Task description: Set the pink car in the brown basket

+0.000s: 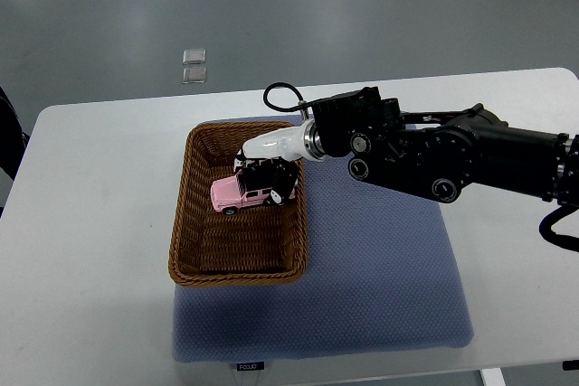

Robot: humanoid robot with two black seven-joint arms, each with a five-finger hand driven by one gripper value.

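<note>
Top view: pink car (241,193), black wheels.

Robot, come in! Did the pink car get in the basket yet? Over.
Right hand gripping pink car. Car inside brown basket, not released. Nothing blocking.

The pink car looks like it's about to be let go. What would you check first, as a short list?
1. Pink car over the brown basket, inside its rim: ok.
2. Right hand holding the car: ok, fingers wrap its rear.
3. Car resting on the basket floor rather than hanging above it: cannot tell from this steep view.
4. Basket sitting flat on the blue mat: ok.
5. Bare basket floor near the car: ok.
6. Left arm out of the way: ok, not in view.
</note>
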